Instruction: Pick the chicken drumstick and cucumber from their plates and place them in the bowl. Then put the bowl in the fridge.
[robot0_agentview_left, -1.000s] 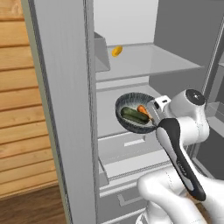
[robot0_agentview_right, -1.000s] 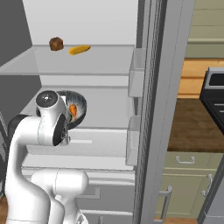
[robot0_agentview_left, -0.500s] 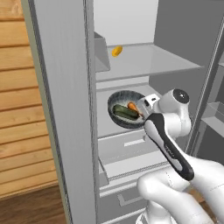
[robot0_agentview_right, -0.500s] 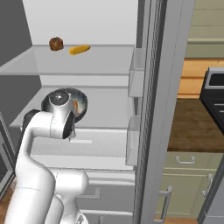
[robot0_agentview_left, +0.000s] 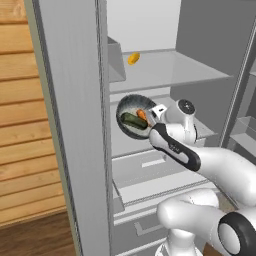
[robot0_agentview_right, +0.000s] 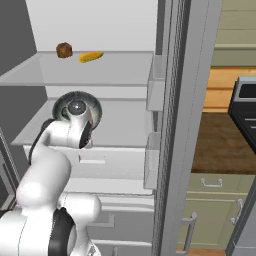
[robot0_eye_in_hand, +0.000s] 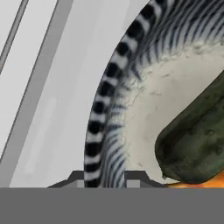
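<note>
The dark ribbed bowl (robot0_agentview_left: 125, 107) hangs tilted inside the open fridge (robot0_agentview_left: 75, 125), over its middle shelf (robot0_agentview_left: 125, 145). The dark green cucumber (robot0_agentview_left: 133, 120) and the orange-brown chicken drumstick (robot0_agentview_left: 142, 115) lie in it. My gripper (robot0_agentview_left: 156, 111) is shut on the bowl's right rim. In the hand view the striped rim (robot0_eye_in_hand: 103, 113) runs between the fingertips (robot0_eye_in_hand: 78, 177), with the cucumber (robot0_eye_in_hand: 197, 140) on the pale inside and a sliver of the drumstick (robot0_eye_in_hand: 199, 183) below it. From the right, the hand covers most of the bowl (robot0_agentview_right: 95, 109). The plates are out of view.
On the upper glass shelf (robot0_agentview_right: 115, 70) lie a small yellow-orange lump (robot0_agentview_right: 91, 57) and a brown ball (robot0_agentview_right: 64, 50). White drawers (robot0_agentview_left: 150, 172) sit under the middle shelf. The grey fridge door (robot0_agentview_right: 180, 125) stands close on the right, with door bins (robot0_agentview_right: 155, 85).
The arm has carried the bowl, with both foods in it, deeper into the fridge over the middle shelf. The grip on the rim is unchanged.
</note>
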